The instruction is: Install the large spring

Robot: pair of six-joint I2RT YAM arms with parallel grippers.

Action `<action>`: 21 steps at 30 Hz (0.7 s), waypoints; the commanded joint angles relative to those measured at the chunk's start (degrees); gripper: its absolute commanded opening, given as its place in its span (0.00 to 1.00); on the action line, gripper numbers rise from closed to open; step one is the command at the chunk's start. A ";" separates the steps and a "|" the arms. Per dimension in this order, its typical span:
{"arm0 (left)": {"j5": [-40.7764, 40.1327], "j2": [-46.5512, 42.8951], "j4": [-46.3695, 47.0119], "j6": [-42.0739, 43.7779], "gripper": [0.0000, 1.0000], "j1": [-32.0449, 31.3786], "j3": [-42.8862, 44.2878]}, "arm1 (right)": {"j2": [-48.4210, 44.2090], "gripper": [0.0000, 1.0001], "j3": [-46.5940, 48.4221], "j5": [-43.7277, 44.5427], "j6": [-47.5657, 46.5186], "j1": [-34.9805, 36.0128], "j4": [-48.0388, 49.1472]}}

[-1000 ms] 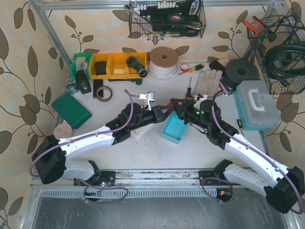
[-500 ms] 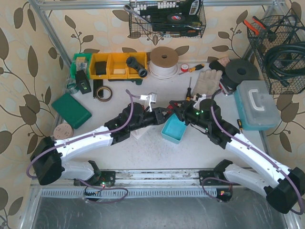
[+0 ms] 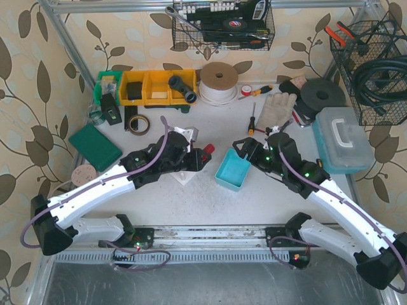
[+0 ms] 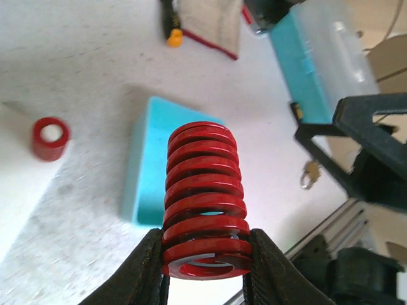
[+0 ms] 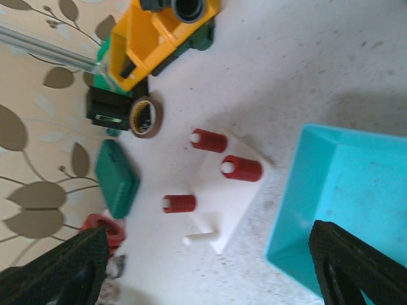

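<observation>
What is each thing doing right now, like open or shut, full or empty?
Large red coil spring, pinched at one end
Left gripper, shut on that spring
Right gripper, open, holding nothing
Turquoise plastic bin, looks empty
White peg on white plate, bare
Pale blue toolbox, lid shut

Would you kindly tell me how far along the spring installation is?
Done: the large spring is picked up. In hand: the left gripper is shut on it; the right gripper is open, empty. Left: seating it on the white plate, probably its bare peg.
</observation>
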 commanded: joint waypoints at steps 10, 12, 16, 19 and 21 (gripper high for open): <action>-7.71 -2.28 -37.77 9.79 0.00 0.69 14.36 | 7.46 0.83 -2.87 14.12 -10.45 9.76 -0.03; -7.72 -0.03 -42.56 11.38 0.00 0.99 17.89 | 6.81 0.83 -5.11 17.84 -9.96 12.62 2.70; -4.98 5.13 -48.08 13.71 0.00 1.64 22.70 | 7.72 0.83 -6.35 21.43 -11.35 14.85 4.89; -2.63 9.02 -51.14 14.70 0.00 1.82 24.61 | 9.42 0.83 -5.82 22.31 -13.34 15.28 5.06; -2.01 10.93 -52.85 14.89 0.00 1.83 25.11 | 10.36 0.83 -5.74 22.85 -13.70 15.55 5.28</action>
